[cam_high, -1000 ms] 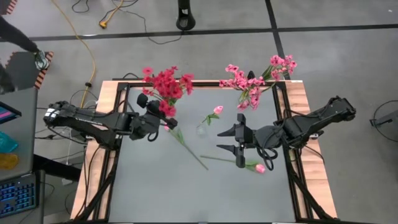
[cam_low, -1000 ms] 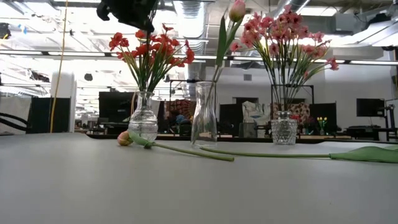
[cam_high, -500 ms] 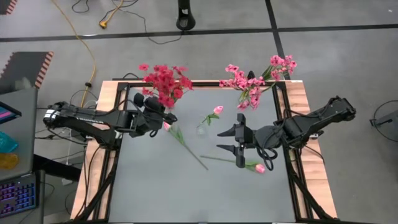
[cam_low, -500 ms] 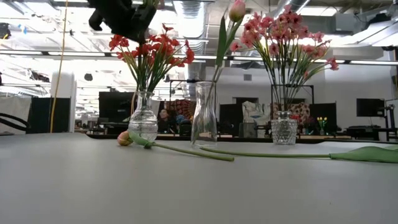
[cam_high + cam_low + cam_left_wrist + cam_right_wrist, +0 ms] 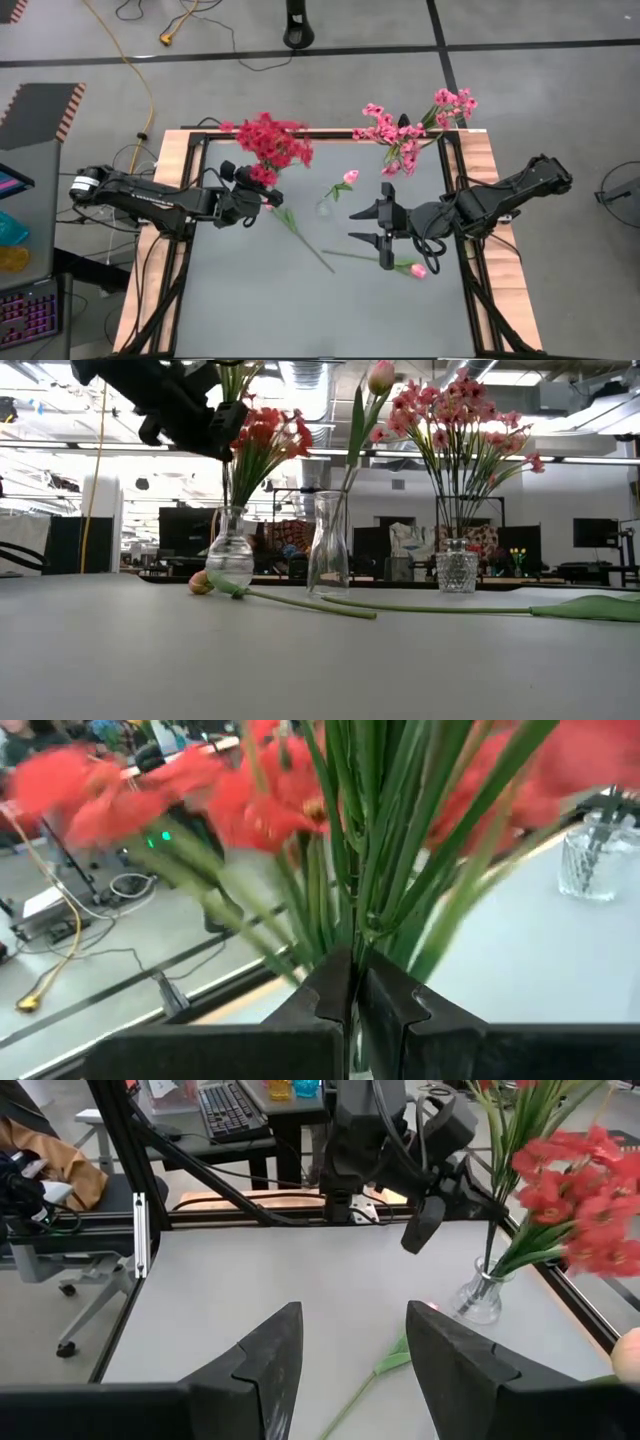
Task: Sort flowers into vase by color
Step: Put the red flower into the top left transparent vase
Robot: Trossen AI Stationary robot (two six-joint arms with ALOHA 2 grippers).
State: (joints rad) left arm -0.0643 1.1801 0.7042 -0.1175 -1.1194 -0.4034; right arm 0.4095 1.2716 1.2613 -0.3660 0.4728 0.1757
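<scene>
Left tool [image 5: 262, 190] clamped shut on green stems of deep red flower cluster [image 5: 272, 140], round glass vase [image 5: 230, 561] below it. Right tool [image 5: 384, 226] open, empty, above grey bench [image 5: 260, 290].

Two dark jointed arms; looped black cables; black claws.

- The left arm [image 5: 150, 197] reaches from the table's left edge toward the far left part of the table.
- The left gripper [image 5: 262, 183] is high above the surface, with its fingers [image 5: 330, 995] pressed together.
- The right arm [image 5: 500, 200] comes in from the right edge, high and stretched toward the centre.
- The right gripper [image 5: 384, 226] hangs above the table, fingers [image 5: 268, 1350] spread wide apart and holding nothing.
</scene>
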